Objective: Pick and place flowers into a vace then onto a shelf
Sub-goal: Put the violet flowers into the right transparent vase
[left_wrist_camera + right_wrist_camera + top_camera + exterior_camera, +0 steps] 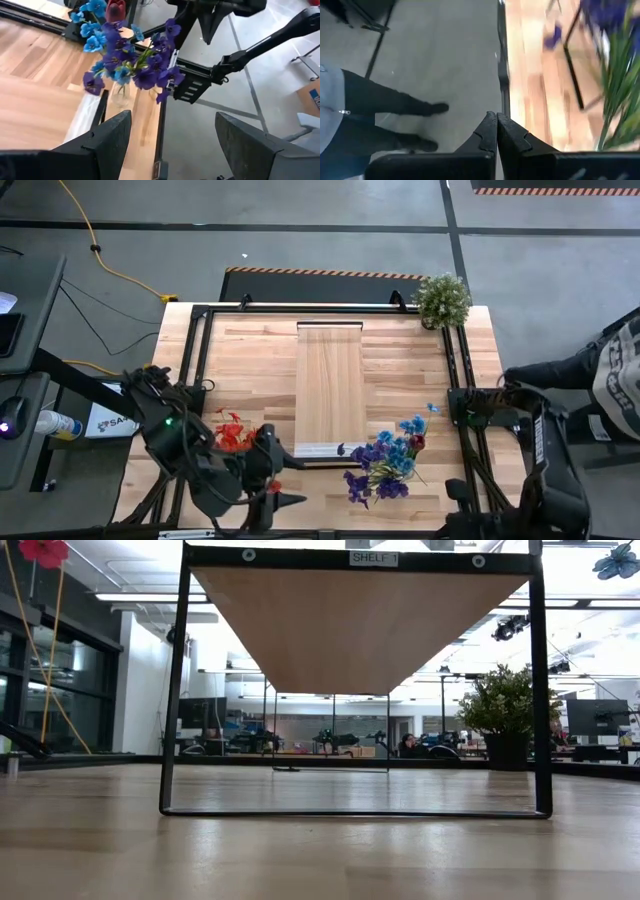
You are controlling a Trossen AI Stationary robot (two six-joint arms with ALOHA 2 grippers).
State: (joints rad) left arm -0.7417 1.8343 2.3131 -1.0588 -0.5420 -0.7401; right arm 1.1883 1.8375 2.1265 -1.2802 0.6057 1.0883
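Jaws on my left gripper [167, 145] stand wide, empty; red flowers [234, 436] stand upright just beside it, left arm nearer. Blue-purple bunch [127, 57] sits in vase [120, 94] ahead, near shelf [330, 385] end. Right gripper [496, 131] clamped shut, empty, moving at table's front right.

Robotics lab/workshop: concrete floor [330, 245] w/ hazard tape [320, 272], workstations [300, 740] behind.
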